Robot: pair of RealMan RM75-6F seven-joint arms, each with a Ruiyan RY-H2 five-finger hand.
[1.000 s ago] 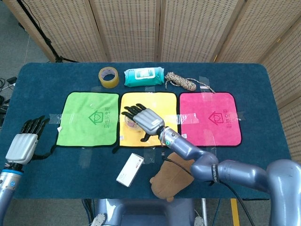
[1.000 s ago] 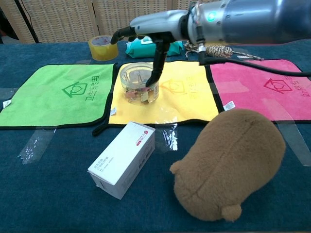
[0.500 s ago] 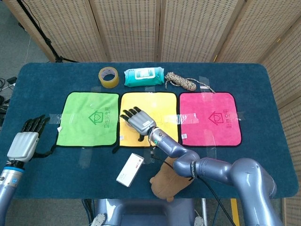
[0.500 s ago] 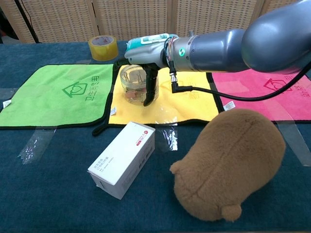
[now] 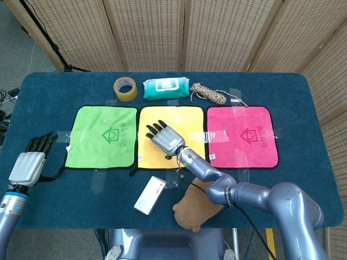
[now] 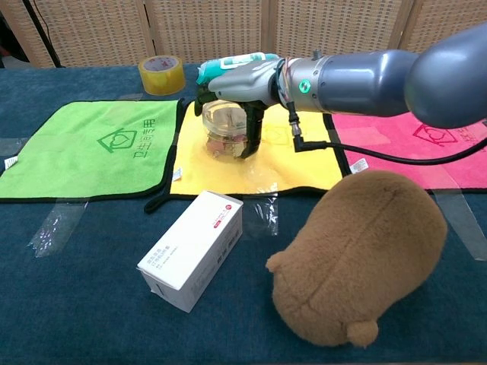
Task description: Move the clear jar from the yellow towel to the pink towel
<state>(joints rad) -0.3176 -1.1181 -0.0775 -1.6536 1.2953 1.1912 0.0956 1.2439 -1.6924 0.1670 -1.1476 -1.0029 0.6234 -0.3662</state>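
At the far left, the left hand (image 5: 25,165) is seen resting near the table edge, its fingers extended and apart, nothing in it. The clear jar (image 6: 229,129) is found upright on the yellow towel (image 6: 300,163), its long axis vertical and its mouth turned upward. It is gripped from above by the right hand (image 6: 236,80), whose fingers (image 6: 253,131) are wrapped down its side. Whether the jar's base touches the towel cannot be told. Further right, the pink towel (image 5: 243,135) is laid flat.
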